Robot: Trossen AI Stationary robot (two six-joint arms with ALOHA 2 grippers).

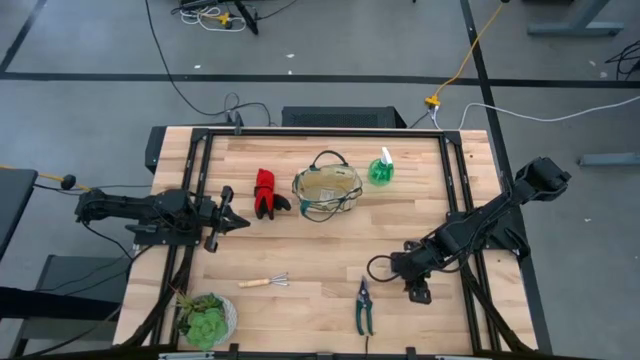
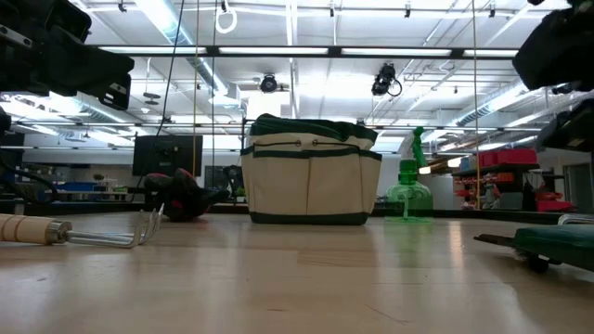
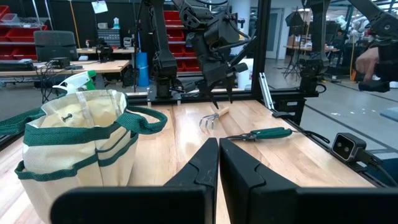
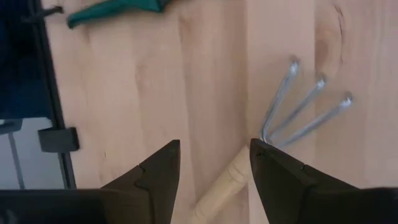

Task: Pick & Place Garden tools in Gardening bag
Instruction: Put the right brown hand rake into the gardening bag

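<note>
Butcher-block tabletop [image 1: 330, 250] of pale jointed wood strips, framed by dark rails, with a grey floor and trailing cables beyond.

Far centre: gardening bag [image 1: 301, 186], a round tan fabric tote with dark green trim, outer pockets and thin dark loop handles. It stands upright, and its open mouth shows pale lining. Whether anything lies inside cannot be told.

Just right of the bag: spray bottle [image 1: 381, 170] of translucent green plastic with a white nozzle, upright. Just left of the bag: gloves [image 1: 266, 193], red and black, lying crumpled on the wood.

Near half of the table: mini rake [image 1: 265, 282], with a turned wooden handle and thin bent metal tines, lying flat left of centre. Pruning shears [image 1: 364, 305], with green handles and dark blades, lie flat to the right of it, well apart from the rake.

Near left corner: succulent [image 1: 203, 325], a green rosette in a pale round pot.

Left gripper [image 1: 238, 218] waits at the left side of the table, just beside the gloves. Its dark fingers [image 3: 205, 168] are pressed together on nothing.

Right gripper [image 4: 214, 149] hangs over the near half of the table with its fingers spread, holding nothing. Its own camera looks down on a second rake's handle and tines.
</note>
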